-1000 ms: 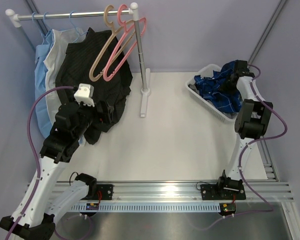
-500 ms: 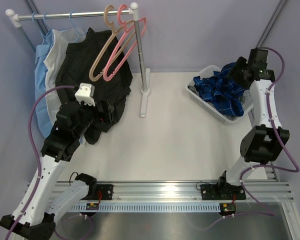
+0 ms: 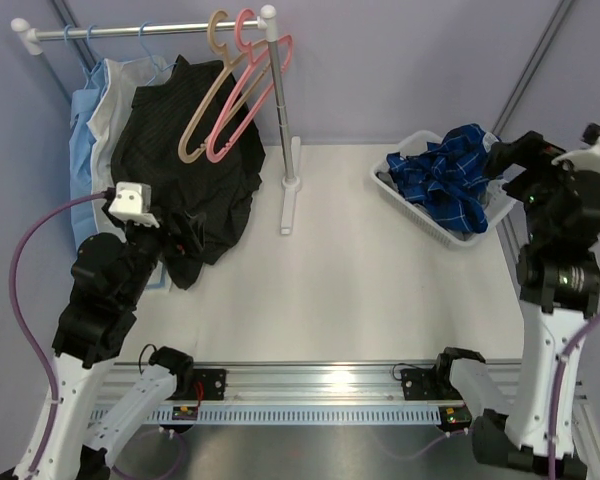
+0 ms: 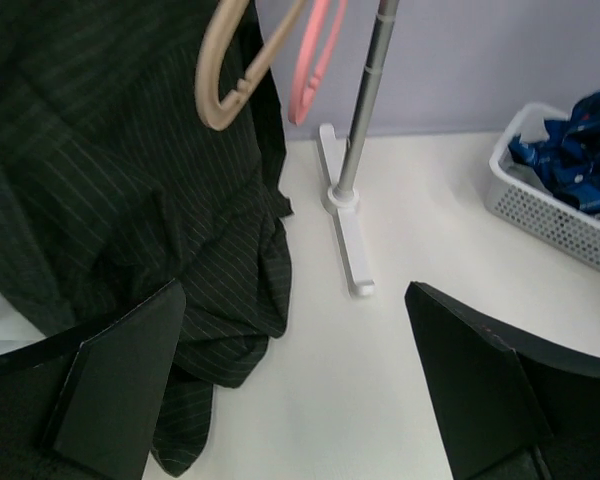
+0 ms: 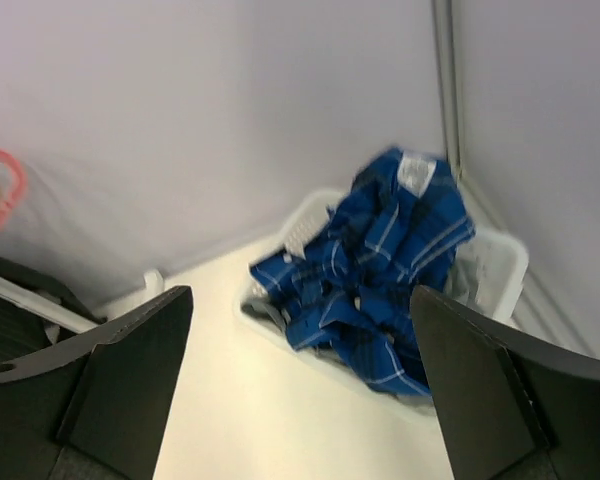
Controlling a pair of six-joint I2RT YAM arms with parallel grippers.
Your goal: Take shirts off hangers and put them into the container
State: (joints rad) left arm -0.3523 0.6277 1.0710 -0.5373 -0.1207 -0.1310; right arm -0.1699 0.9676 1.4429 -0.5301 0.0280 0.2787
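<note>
Dark blue plaid shirt (image 3: 445, 175) heaped in white slotted plastic basket (image 3: 398, 195); right hand (image 5: 300, 295) near it and left hand (image 4: 295, 290) both released.

Noted at far left a white-capped rail (image 3: 130, 31) on a grey upright (image 3: 277, 100), with a long white foot (image 3: 288, 205) on the white table (image 3: 360, 285). Logged three garments hanging there: light blue shirt (image 3: 83, 150) outermost, white shirt (image 3: 108, 100) next, black pinstriped shirt (image 3: 185, 150) in front, hem bunched low at the tabletop. Spotted thin light blue hangers (image 3: 150, 45) above; count unclear.
</note>
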